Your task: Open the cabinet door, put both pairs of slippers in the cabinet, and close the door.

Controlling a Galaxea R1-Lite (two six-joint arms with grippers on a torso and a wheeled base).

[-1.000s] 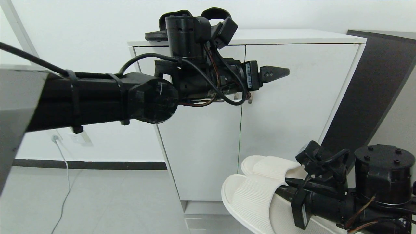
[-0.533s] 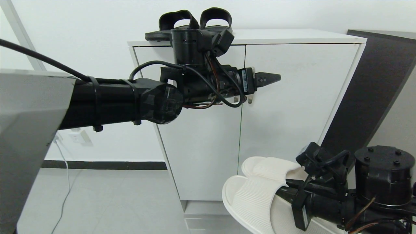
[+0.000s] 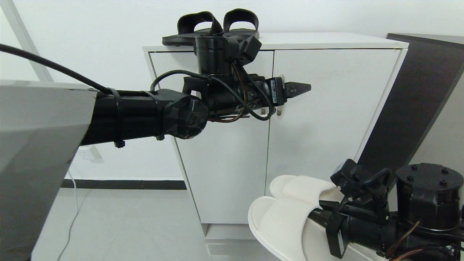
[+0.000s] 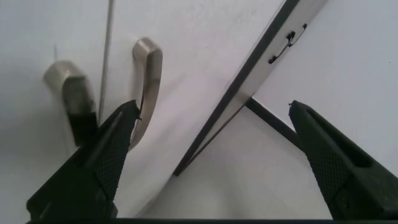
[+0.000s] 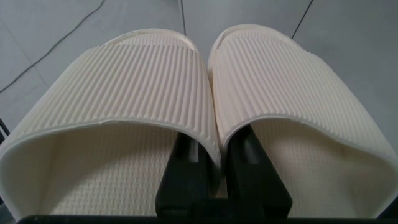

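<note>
The white cabinet stands with both doors shut, and a black pair of slippers rests on its top left. My left gripper hangs open in front of the doors at handle height. In the left wrist view its fingertips flank one metal handle, close by but not closed on it; the other door's handle lies just beyond the seam. Low at the right, my right gripper is shut on the white pair of slippers, pinching their two inner walls together.
A dark grey panel leans along the cabinet's right side. A cable hangs down the wall to the grey tiled floor at the left. Open floor lies in front of the cabinet.
My left arm has moved in toward the cabinet doors and dropped a little, bringing its gripper nearer the handles. The right arm with the white slippers has stayed put.
</note>
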